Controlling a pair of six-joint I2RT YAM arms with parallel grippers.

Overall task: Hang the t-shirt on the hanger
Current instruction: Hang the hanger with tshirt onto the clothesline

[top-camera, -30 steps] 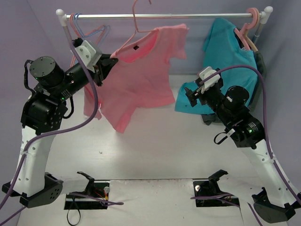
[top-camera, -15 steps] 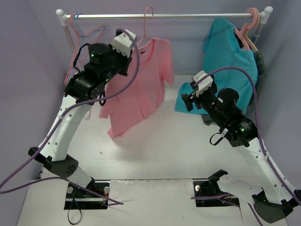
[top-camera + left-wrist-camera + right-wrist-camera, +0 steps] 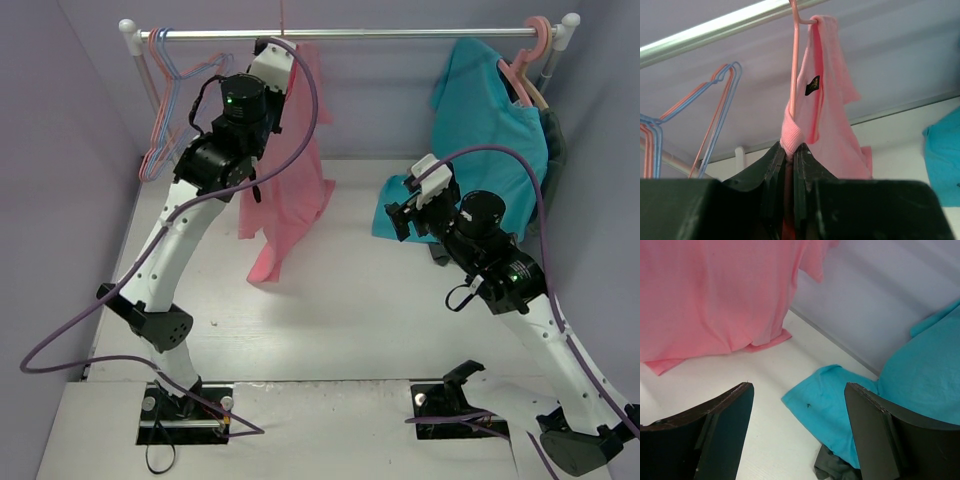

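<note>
**A:** What does the overhead camera show?
**B:** A soft plain pink t-shirt (image 3: 295, 190) hanging edge-on beneath a silver rail (image 3: 400, 34). Its hem is low by the white bench (image 3: 350, 310).
**A:** And the left wrist camera?
**B:** The left hand (image 3: 790, 152) is pinched tight on the shirt's collar and a thin pink wire hanger (image 3: 794, 60), which rises to the rail.
**A:** The right wrist camera?
**B:** The right hand (image 3: 797, 430) is spread wide above the bench.

A white surface (image 3: 350, 320) fills the near and middle ground, closed in by plain lilac walls (image 3: 60, 200) on the left, right and far sides. A silver rail (image 3: 400, 33) with white end knobs (image 3: 127, 27) spans the far side. The light is soft and even.
</note>
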